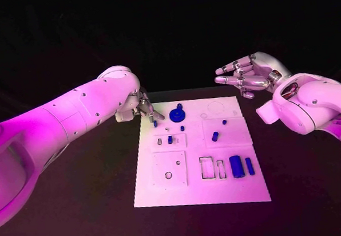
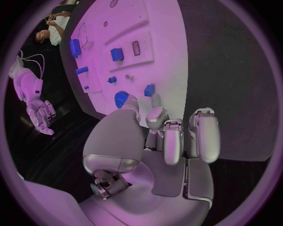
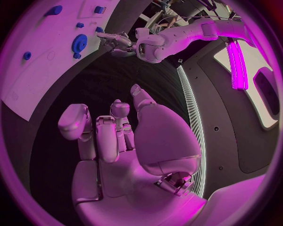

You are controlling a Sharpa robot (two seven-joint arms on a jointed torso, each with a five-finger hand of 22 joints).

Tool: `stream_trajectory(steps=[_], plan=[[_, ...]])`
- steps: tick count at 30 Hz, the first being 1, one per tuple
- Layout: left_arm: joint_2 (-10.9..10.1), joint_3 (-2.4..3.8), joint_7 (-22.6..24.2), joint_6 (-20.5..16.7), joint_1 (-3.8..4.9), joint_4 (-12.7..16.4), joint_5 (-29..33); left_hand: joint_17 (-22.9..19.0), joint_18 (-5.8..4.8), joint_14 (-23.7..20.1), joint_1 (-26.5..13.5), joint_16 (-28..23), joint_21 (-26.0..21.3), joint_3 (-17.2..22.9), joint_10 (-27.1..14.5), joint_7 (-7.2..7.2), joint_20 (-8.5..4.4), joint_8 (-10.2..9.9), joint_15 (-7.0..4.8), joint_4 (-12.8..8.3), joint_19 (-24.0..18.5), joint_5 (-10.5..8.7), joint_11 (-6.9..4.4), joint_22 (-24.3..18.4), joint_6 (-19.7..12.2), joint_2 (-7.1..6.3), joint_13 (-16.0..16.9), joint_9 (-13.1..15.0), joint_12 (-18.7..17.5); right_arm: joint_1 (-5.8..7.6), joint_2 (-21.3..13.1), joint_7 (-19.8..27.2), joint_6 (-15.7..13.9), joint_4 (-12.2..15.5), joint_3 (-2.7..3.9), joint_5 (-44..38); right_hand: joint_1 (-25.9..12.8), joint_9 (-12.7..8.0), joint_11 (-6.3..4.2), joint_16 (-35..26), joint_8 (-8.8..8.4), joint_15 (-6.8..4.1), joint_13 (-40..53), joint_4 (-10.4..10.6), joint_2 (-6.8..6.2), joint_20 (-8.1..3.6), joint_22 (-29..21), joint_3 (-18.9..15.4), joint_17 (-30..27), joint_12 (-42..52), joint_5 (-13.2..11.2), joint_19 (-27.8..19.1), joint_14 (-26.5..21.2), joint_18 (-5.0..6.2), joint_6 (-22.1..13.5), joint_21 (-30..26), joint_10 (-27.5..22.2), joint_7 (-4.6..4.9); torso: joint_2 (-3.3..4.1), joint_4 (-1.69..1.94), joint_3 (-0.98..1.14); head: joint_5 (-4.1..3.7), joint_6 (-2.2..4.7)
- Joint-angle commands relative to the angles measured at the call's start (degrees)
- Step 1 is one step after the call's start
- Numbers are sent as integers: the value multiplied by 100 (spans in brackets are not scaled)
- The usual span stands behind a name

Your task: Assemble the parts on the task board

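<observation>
A flat black table (image 1: 82, 220) spreads across the near and middle ground, its dark matte top running out toward the left and right. Beyond its far edge hangs a plain black backdrop (image 1: 160, 27), unlit and featureless. Off to one side, the right wrist view catches a long bright glowing light strip (image 3: 237, 61) and a thin pale lit edge line (image 3: 190, 117).
</observation>
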Motion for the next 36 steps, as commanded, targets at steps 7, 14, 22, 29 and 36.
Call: stream_trajectory(steps=[7,14,22,29,36], plan=[[-9,1,-39,262,-5,42,2,1510,51,603,159,14,39,47,33,-21,0,75,-18,-29,248,-15,-46,814,50,-1,51,40,75,-5,8,11,89,0,-1,-25,16,-4,-2,-23,14,34,2,-11,66,3,-3,-25,71,9,7,-32,299,105,-50,-27,-38,0,2,4,5,0,2],[-12,1,-54,309,-9,49,2,1510,45,603,323,14,60,102,46,-32,-14,106,-31,-58,258,-19,-57,837,43,25,62,74,90,-5,7,10,89,2,-1,-28,16,-4,-2,-23,14,34,2,-11,66,3,-3,-25,71,9,7,-32,299,105,-50,-27,-38,0,2,2,4,11,-5],[-7,1,-67,304,-13,62,2,1510,40,603,448,14,76,160,64,-38,-21,124,-37,-84,266,-19,-64,855,38,54,83,96,114,-5,10,12,87,3,-1,-39,45,-3,-4,-31,16,32,-7,-24,78,3,-17,-21,62,2,14,-36,298,107,-49,-37,-44,-1,3,9,1,26,-20],[-12,1,-42,150,-16,67,3,1510,42,603,816,14,67,419,62,-69,-39,137,-58,-218,264,-18,-92,857,3,240,80,128,110,-5,11,4,100,4,-1,-61,98,-2,-5,-35,19,31,-18,-49,97,1,-29,-17,62,-1,-6,-35,299,108,-49,-48,-51,0,4,-2,3,16,-52],[-15,1,51,-246,-17,69,161,1510,45,603,1669,14,48,1302,-15,-81,-89,51,-93,-666,254,-56,-119,856,-191,486,7,121,1,-5,9,-8,121,-2,-1,-74,111,-2,-5,-39,20,31,-23,-55,104,1,-33,-16,58,-5,-13,-35,298,109,-48,-52,-54,0,-3,3,0,7,-62]])
